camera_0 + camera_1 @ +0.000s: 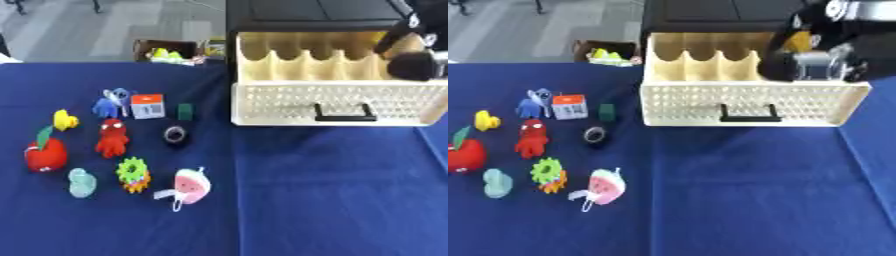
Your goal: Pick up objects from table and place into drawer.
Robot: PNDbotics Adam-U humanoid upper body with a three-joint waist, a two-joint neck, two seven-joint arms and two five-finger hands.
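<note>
Right eye view is showing the big cream drawer [745, 102] sitting pulled out w/ the right hand [820, 62] hanging over its far-right slot, can't tell if fingers are holding anything, so it's best going slow & low, toys [535, 137] waiting at left, no words readable.

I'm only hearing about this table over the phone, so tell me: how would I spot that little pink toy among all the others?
Start at the cream drawer pulled open at the back of the blue table, then look to the cluster of small toys on its left. The pink toy lies at the cluster's near right corner, beside the green and orange gear-shaped toy. It alone is pink, rounded, with a white loop.
</note>
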